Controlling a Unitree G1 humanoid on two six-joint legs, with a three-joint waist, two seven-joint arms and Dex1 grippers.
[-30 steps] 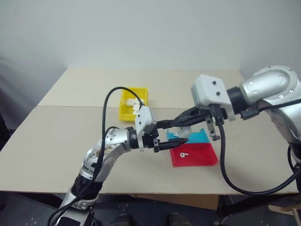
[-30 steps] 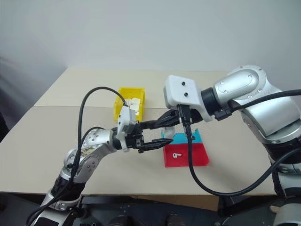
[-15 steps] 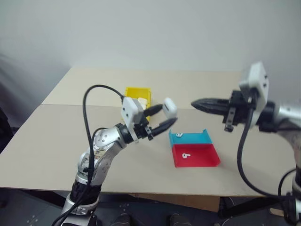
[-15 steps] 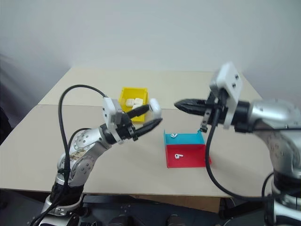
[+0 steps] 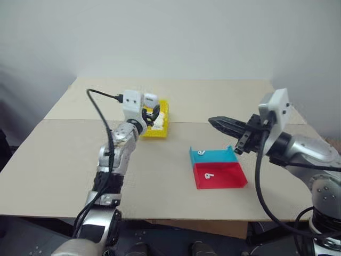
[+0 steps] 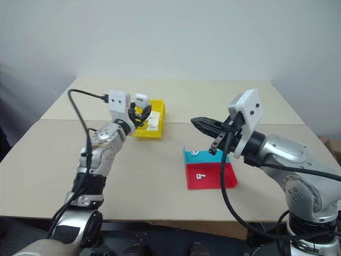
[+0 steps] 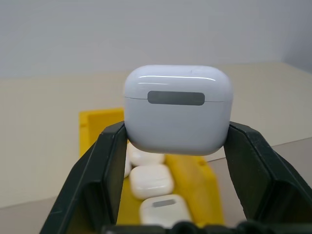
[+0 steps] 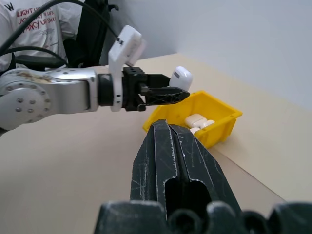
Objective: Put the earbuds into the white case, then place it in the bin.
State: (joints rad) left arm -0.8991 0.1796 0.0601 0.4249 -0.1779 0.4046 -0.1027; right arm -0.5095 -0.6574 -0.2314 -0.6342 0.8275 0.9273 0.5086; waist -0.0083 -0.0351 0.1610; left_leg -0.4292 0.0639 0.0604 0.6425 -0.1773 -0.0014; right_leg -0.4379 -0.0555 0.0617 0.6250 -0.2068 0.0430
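Left wrist view shows the white case (image 7: pixel 178 109), lid shut, pinched between the two black fingers (image 7: pixel 105 170) of the left gripper (image 5: pixel 151 109), which are closed against its sides. The case is held in the air above the yellow bin (image 5: pixel 155 120), near the bin's nearer end, not touching its walls. Inside the bin lie several other white cases (image 7: pixel 151 181), one behind another. The bin stands on the beige table (image 5: pixel 64 154).

Well to the right of the bin, on the same table, sits a flat tray (image 5: pixel 218 167) with a teal half toward the bin's side and a red half nearer the table's front edge. One earbud (image 5: pixel 201 153) lies on the teal half and the other earbud (image 5: pixel 209 175) on the red half, apart from each other.

Above the tray's far right corner hangs the right gripper (image 5: pixel 218 124), its fingers pressed together with nothing between them, pointing level toward the bin but well short of it.
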